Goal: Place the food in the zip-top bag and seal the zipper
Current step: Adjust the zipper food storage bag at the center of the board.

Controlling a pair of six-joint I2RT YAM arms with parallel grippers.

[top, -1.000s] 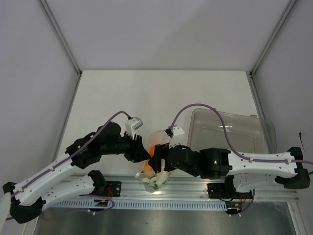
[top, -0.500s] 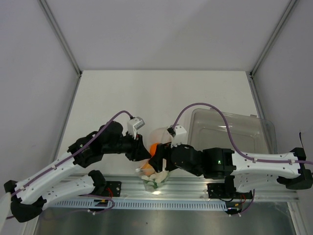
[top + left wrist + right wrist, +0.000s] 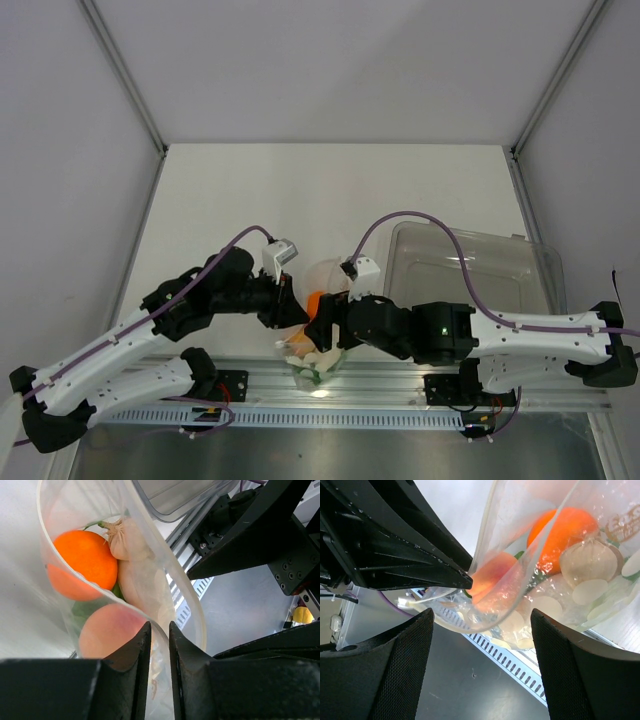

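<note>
Left gripper [image 3: 160, 630] has squeezed in over the last sec, fingers much closer than before, and its wrist has crept a touch twd the bag [image 3: 75, 505]. Right arm's barely budged.

Now: bag hangs above the near edge of the table [image 3: 300, 200], sagging partly over the metal rail [image 3: 380, 378], right btwn the two grippers. Inside it: orange [image 3: 82, 562], a pale bulb-like piece [image 3: 127, 540] touching it, a peachy round fruit [image 3: 107, 630] next to both, and a bit of green leaf [image 3: 82, 612] tucked btwn orange and fruit. Mouth's gaping, the rim curling in a wide loop.

Left fingers are narrow, just a slim gap, w/ the bag's clear wall caught btwn them at the rim.

Right gripper [image 3: 482, 617]: fingers spread wide, bag's bulging belly just ahead of them. Can't tell if either finger touches it.

Clear tray [image 3: 540, 262] lies on the table off to the right, near the bag but apart.
</note>
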